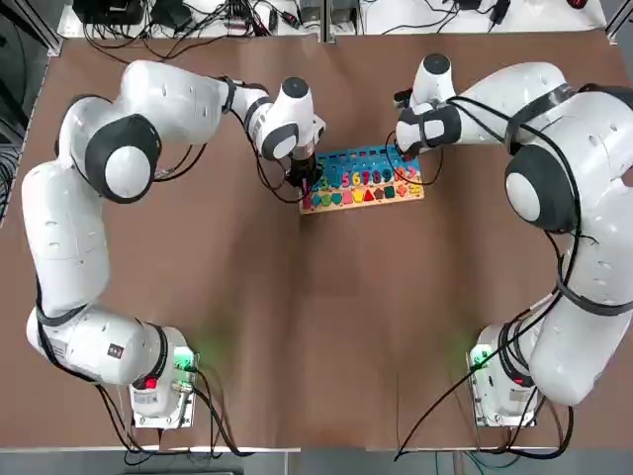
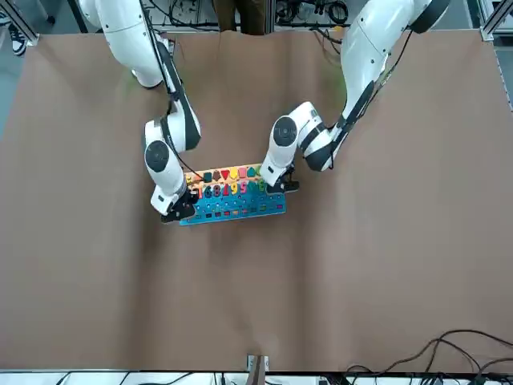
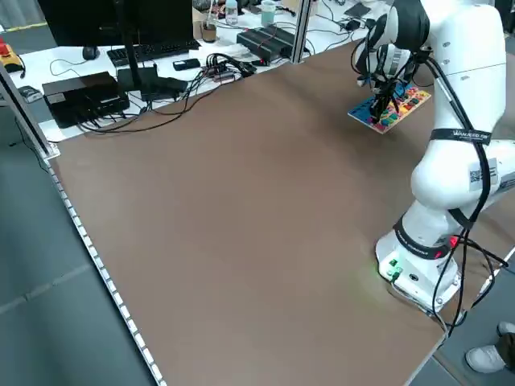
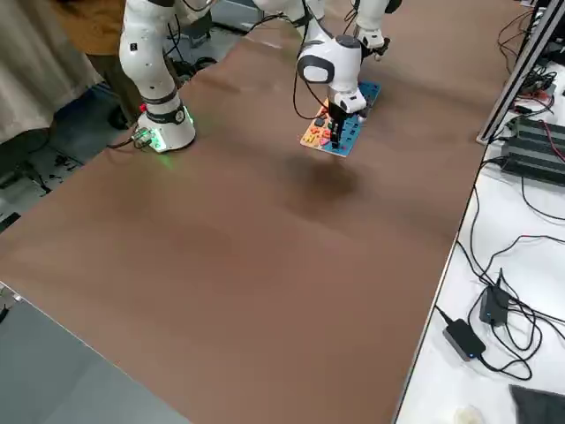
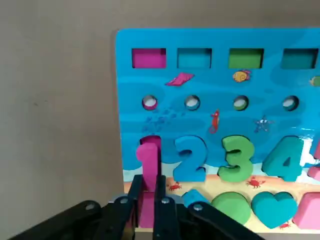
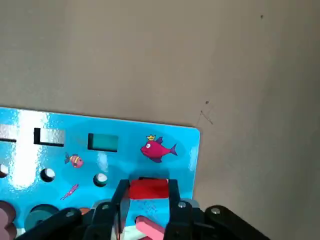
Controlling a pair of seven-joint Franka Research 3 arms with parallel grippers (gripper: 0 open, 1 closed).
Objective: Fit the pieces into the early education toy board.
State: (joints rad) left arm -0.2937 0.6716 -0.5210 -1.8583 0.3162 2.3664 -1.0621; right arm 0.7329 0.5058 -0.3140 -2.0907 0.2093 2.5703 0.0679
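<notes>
Overhead, the early education toy board (image 1: 364,179) lies flat on the brown table (image 1: 316,317) between the two grippers: the left gripper (image 1: 303,176) stands over its one short end, the right gripper (image 1: 406,158) over the other. Wide bare tabletop runs from the board toward the arm bases, with less room beyond it before the cable-strewn far edge.

Across the table, the front camera shows both grippers pointing down at the board's ends, with the tan strip of shapes on the side toward the arms and the blue part on the side away from them.

Between the left gripper's black fingers (image 5: 131,200), its wrist camera shows a pink numeral one (image 5: 148,170) clamped, standing upright at the board's corner column beside the blue two (image 5: 191,157) and green three (image 5: 236,157). The board is glossy blue with square recesses, round holes and small printed sea creatures; bare table lies just past its edge.

Held in the right gripper's fingers (image 6: 175,197), its wrist camera shows a flat red piece (image 6: 149,190) gripped tight, near the board's corner, just beside a printed pink fish (image 6: 157,148). A pink piece (image 6: 150,227) lies under the fingers.
</notes>
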